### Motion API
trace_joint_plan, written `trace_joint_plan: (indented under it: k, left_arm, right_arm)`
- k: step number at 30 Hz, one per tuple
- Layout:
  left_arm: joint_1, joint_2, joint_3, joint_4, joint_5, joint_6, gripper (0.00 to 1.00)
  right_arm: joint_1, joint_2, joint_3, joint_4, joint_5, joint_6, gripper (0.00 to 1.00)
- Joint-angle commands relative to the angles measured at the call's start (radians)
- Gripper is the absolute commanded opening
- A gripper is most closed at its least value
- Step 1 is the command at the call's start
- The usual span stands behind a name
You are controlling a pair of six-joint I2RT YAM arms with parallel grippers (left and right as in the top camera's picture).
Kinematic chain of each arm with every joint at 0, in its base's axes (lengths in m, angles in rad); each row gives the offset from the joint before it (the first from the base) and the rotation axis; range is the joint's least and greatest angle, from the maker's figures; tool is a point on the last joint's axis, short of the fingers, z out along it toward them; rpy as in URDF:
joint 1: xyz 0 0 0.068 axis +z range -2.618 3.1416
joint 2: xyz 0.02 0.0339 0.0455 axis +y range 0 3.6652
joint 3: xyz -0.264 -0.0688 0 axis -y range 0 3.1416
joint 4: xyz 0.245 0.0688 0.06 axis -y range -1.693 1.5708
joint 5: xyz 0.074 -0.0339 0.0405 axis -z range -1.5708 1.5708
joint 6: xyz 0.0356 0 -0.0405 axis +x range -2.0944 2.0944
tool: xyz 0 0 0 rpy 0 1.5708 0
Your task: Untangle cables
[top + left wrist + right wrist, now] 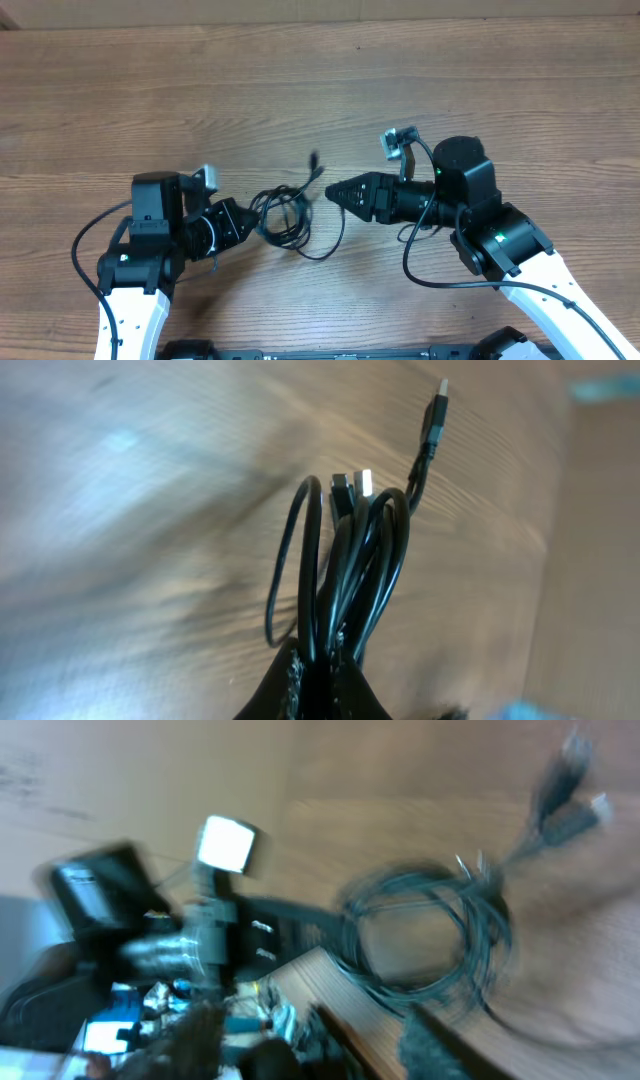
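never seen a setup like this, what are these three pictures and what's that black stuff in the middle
Two robot arms sit at a wooden table. The overhead picture looks down on both; the other two come from cameras on each arm's wrist. The black stuff is a bundle of thin cables, looped together, with small plugs at the ends. The left tool is shut on the cables; its wrist view shows them pinched up close. The right tool points at the bundle from the other side; that wrist view is blurred.

1. You've got a brown wood-grain worktop (300, 90) filling approx. the whole overhead view.
2. Along the top edge, a plain tan strip (200, 12) sits behind it; can't tell what it is.
3. Light's even, w/ soft pale glare on the wood in the left wrist view.
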Motion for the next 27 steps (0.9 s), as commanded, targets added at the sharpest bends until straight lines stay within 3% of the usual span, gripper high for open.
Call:
trace_joint_plan:
  k: [1,3,6,11,19,22,25,27]
  left_arm:
    - [0.004,-0.003,0.003,0.067,0.255,0.281,0.04]
    - [0.004,-0.003,0.003,0.110,0.317,0.334,0.04]
    - [0.004,-0.003,0.003,0.150,0.323,0.317,0.04]
    - [0.004,-0.003,0.003,0.154,0.323,0.218,0.04]
    - [0.004,-0.003,0.003,0.166,0.322,-0.074,0.04]
    - [0.004,-0.003,0.003,0.167,0.322,-0.106,0.05]
    - [0.004,-0.003,0.003,0.167,0.317,-0.106,0.05]
    - [0.004,-0.003,0.003,0.166,0.309,-0.106,0.05]
  right_arm:
    - [0.009,0.025,0.018,-0.067,0.045,-0.004,0.68]
    - [0.019,0.050,0.018,-0.109,0.058,-0.004,0.71]
    - [0.036,0.106,0.018,-0.135,0.064,0.000,0.71]
    - [0.059,0.186,0.018,-0.130,0.079,0.093,0.71]
    - [0.091,0.289,0.018,-0.069,0.090,0.216,0.59]
    - [0.109,0.291,0.018,-0.017,0.082,0.235,0.56]
    - [0.132,0.291,0.018,0.045,0.063,0.236,0.46]
    - [0.145,0.291,0.018,0.059,0.064,0.236,0.30]
